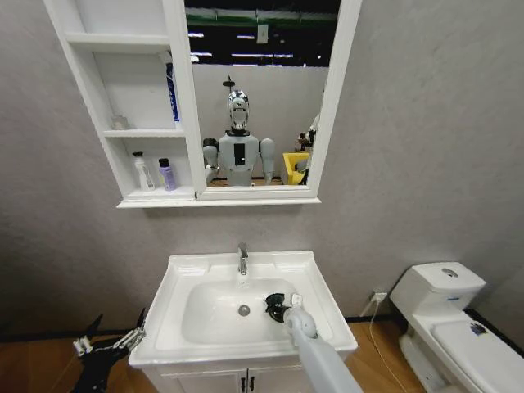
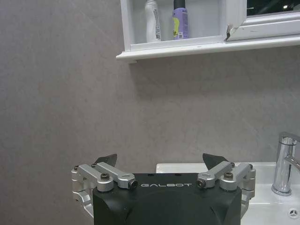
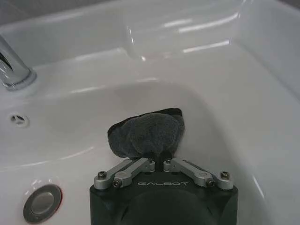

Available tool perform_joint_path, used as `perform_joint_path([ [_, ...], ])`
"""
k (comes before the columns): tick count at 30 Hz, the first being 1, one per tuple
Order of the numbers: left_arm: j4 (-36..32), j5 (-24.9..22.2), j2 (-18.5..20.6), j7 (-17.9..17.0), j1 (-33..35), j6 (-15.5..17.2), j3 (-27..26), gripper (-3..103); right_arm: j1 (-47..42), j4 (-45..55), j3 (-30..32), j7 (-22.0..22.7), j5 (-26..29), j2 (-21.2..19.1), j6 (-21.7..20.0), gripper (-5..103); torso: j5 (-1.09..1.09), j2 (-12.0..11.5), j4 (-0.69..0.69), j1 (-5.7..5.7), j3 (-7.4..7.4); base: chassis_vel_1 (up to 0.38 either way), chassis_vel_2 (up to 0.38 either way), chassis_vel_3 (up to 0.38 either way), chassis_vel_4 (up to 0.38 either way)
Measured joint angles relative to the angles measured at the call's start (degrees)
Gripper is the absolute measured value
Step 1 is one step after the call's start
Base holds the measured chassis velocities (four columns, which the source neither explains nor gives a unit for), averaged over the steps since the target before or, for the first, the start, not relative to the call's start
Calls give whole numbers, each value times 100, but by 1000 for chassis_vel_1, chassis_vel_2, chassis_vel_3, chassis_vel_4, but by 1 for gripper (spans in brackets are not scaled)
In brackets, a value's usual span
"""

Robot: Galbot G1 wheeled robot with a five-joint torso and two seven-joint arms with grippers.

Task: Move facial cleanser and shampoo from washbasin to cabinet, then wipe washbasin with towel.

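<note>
The white washbasin [image 1: 323, 315] sits below the mirror, with a chrome faucet [image 1: 242, 259] and a round drain [image 3: 42, 202]. Inside its bowl, right of the drain, my right gripper [image 1: 279, 310] [image 3: 159, 158] is shut on the dark grey towel [image 1: 273, 300] [image 3: 147, 135], which presses on the bowl's slope. A white bottle [image 1: 143, 172] [image 2: 152, 21] and a purple bottle with a black cap [image 1: 167, 174] [image 2: 180, 19] stand in the lowest compartment of the cabinet [image 1: 184, 123]; I cannot tell which is the cleanser or the shampoo. My left gripper [image 1: 117, 326] [image 2: 161, 161] hangs open and empty left of the basin.
A blue tube [image 1: 172, 92] leans in the cabinet's middle compartment. The white-framed mirror [image 1: 262, 98] reflects the robot. A white toilet [image 1: 454, 327] stands at the right, near a wall socket and cable [image 1: 378, 299]. Black vanity door handles [image 1: 246, 382] show under the basin.
</note>
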Motion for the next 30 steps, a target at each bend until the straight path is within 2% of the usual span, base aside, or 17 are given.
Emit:
perform_joint_path([
  [2, 0, 0, 0, 0, 0, 0, 0, 100, -103, 318, 27, -281, -447, -112, 359, 3, 1, 0, 1, 0, 0, 0, 0, 0, 0],
  [7, 0, 0, 0, 0, 0, 0, 0, 100, -151, 809, 292, -604, -865, -331, 653, 3, 0, 0, 2, 0, -1, 0, 0, 0, 0],
  [9, 0, 0, 0, 0, 0, 0, 0, 100, -127, 813, 411, -694, -1011, -391, 714, 3, 1, 0, 2, 0, 0, 0, 0, 0, 0],
  [11, 0, 0, 0, 0, 0, 0, 0, 100, 21, 569, 689, -972, -1324, -543, 929, 1, 0, 0, 1, 0, -1, 0, 0, 0, 0],
  [12, 0, 0, 0, 0, 0, 0, 0, 100, 128, 385, 769, -1128, -1326, -618, 1006, 5, 1, 0, 0, 0, -1, 0, 0, 0, 0],
  [13, 0, 0, 0, 0, 0, 0, 0, 100, 128, 385, 769, -1128, -1326, -618, 1006, 5, 1, 0, 0, 0, -1, 0, 0, 0, 0],
  [16, 0, 0, 0, 0, 0, 0, 0, 100, 483, -170, 831, -1654, -1138, -759, 1434, 21, 3, -1, 2, 0, 0, 0, 0, 0, 0],
  [17, 0, 0, 0, 0, 0, 0, 0, 100, 483, -170, 831, -1654, -1138, -759, 1434, 21, 3, -1, 2, 0, 0, 0, 0, 0, 0],
  [19, 0, 0, 0, 0, 0, 0, 0, 100, 702, -369, 816, -1928, -1024, -808, 1535, 32, 0, -1, 5, 1, 0, 0, 0, 0, 0],
  [20, 0, 0, 0, 0, 0, 0, 0, 100, 702, -369, 816, -1928, -1024, -808, 1535, 32, 0, -1, 5, 1, 0, 0, 0, 0, 0],
  [23, 0, 0, 0, 0, 0, 0, 0, 100, 847, -520, 763, -1798, -1026, -766, 1455, 48, 1, -1, 4, 0, 0, 0, 0, 0, 0],
  [24, 0, 0, 0, 0, 0, 0, 0, 100, 847, -520, 763, -1798, -1026, -766, 1455, 48, 1, -1, 4, 0, 0, 0, 0, 0, 0],
  [26, 0, 0, 0, 0, 0, 0, 0, 100, 892, -548, 738, -1662, -981, -737, 1332, 59, 1, -1, 4, 0, -1, 0, 0, 0, 0],
  [27, 0, 0, 0, 0, 0, 0, 0, 100, 892, -548, 738, -1662, -981, -737, 1332, 59, 1, -1, 4, 0, -1, 0, 0, 0, 0],
  [30, 0, 0, 0, 0, 0, 0, 0, 100, 891, -490, 704, -1402, -964, -732, 1217, 76, 1, -1, 3, 0, -1, 0, 0, 0, 0],
])
